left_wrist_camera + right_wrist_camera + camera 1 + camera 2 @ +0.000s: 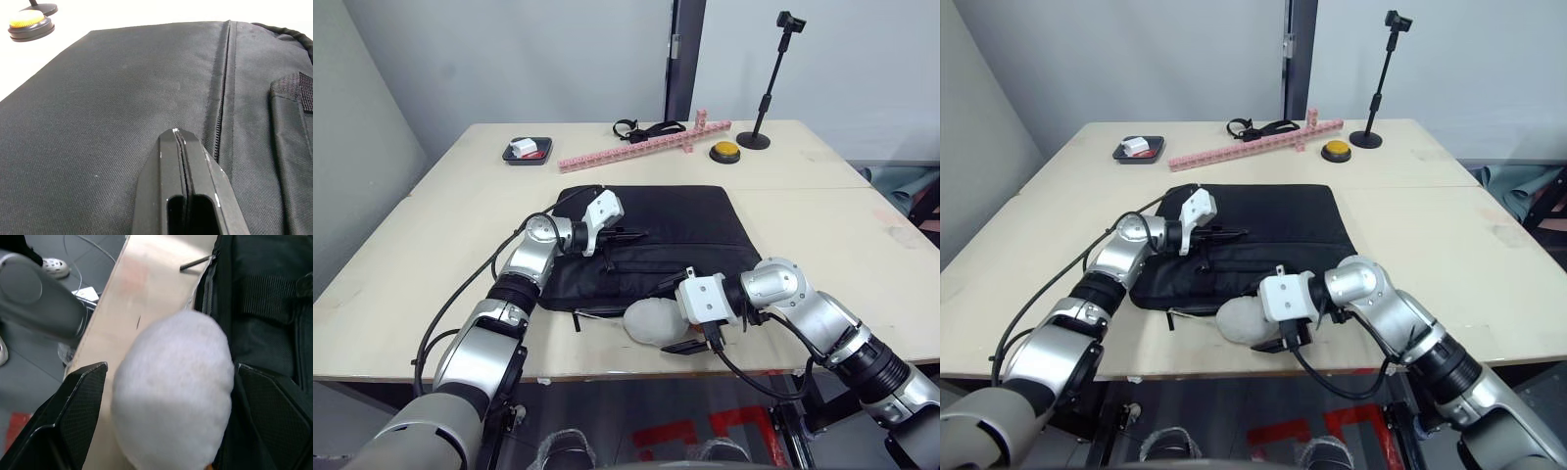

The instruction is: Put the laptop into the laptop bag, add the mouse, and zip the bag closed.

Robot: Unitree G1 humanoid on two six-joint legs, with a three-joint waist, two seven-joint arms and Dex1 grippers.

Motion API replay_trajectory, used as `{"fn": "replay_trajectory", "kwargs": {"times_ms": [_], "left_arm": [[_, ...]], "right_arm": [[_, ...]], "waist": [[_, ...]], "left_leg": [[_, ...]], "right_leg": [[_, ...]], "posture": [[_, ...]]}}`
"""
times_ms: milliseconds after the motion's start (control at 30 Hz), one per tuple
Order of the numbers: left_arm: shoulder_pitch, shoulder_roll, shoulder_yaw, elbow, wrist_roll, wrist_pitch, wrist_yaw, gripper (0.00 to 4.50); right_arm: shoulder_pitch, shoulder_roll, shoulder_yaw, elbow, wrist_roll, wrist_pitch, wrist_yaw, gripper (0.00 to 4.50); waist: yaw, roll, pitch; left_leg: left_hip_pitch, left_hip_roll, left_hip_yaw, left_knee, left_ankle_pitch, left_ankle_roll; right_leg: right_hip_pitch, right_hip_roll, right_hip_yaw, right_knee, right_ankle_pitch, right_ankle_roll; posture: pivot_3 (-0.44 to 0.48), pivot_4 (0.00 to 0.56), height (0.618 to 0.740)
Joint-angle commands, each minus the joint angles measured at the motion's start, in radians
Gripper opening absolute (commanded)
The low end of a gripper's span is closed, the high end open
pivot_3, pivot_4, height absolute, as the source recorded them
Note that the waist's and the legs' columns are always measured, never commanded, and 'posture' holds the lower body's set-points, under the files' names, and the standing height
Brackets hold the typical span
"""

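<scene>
Left eye view, biggest first: table (431, 245) is bare pale wood, and the laptop bag (685, 215) is laid flat near its front edge, black fabric, front pocket up. Whether the laptop is inside cannot be told. — R.

How is the bag expected to handle? — T.

Soft shell, likely floppy, so it would sag if lifted by one corner. A hold on the webbing handle (293, 88) or a flat press on the panel is judged safer. The zipper (222, 98) runs down the panel just beside the left gripper (177, 134), which is pressed shut on nothing, tips resting on or just over the fabric. — R.

And the right side? — T.

Right gripper (168, 367) is spread wide, one finger each side of a white rounded object (651, 318) that is touching the bag's near edge. No squeeze is seen. — R.

Is that the mouse? — T.

Not confirmed. It looks plump and matte, egg-like, and a speck of orange is seen at its lower edge in the right wrist view. If it is taken, it is judged light and curved, so slip-prone; it should be gripped across the widest part, low down, with modest force. — R.
</scene>
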Motion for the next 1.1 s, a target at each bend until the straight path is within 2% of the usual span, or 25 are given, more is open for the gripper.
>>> {"fn": "replay_trajectory", "kwargs": {"times_ms": [33, 133, 167, 567, 1100], "left_arm": [[0.046, 0.016, -0.032, 0.038, 0.050, 0.049, -0.003, 0.00], [0.047, 0.017, -0.035, 0.036, 0.052, 0.050, -0.007, 0.00], [0.047, 0.018, -0.036, 0.035, 0.053, 0.050, -0.008, 0.00], [0.051, 0.008, -0.060, 0.051, 0.073, 0.039, -0.021, 0.00], [0.067, 0.002, -0.068, 0.095, 0.080, 0.035, -0.052, 0.00]], "right_arm": [[0.001, 0.003, -0.004, 0.006, -0.021, -0.093, 0.006, 4.46], [0.001, 0.007, -0.006, 0.030, -0.046, -0.135, -0.007, 4.46], [0.001, 0.009, -0.008, 0.037, -0.051, -0.143, -0.011, 3.95], [0.034, 0.003, -0.041, 0.003, -0.004, -0.113, -0.004, 0.02], [0.130, -0.120, -0.156, -0.158, 0.092, 0.051, 0.014, 0.02]], "waist": [[-0.001, 0.000, 0.000], [-0.001, 0.000, 0.000], [-0.001, 0.000, 0.000], [-0.001, 0.000, 0.000], [0.004, 0.000, -0.001]], "left_leg": [[0.000, 0.000, 0.000, 0.000, 0.000, 0.000], [0.000, 0.000, 0.000, 0.000, 0.000, 0.000], [0.000, 0.000, 0.000, 0.000, 0.000, 0.000], [0.000, 0.000, 0.000, -0.001, 0.000, 0.000], [0.000, 0.000, 0.000, -0.003, -0.001, -0.001]], "right_leg": [[0.000, 0.000, 0.000, 0.000, 0.000, 0.000], [0.000, 0.000, 0.000, -0.001, 0.000, 0.000], [0.000, 0.000, 0.000, -0.001, 0.000, 0.000], [0.000, 0.000, 0.000, -0.002, 0.000, 0.000], [0.001, 0.000, 0.000, -0.005, 0.000, 0.001]], "posture": [[0.000, 0.150, 0.740], [0.000, 0.150, 0.740], [0.000, 0.150, 0.740], [0.000, 0.150, 0.740], [0.000, 0.150, 0.740]]}}
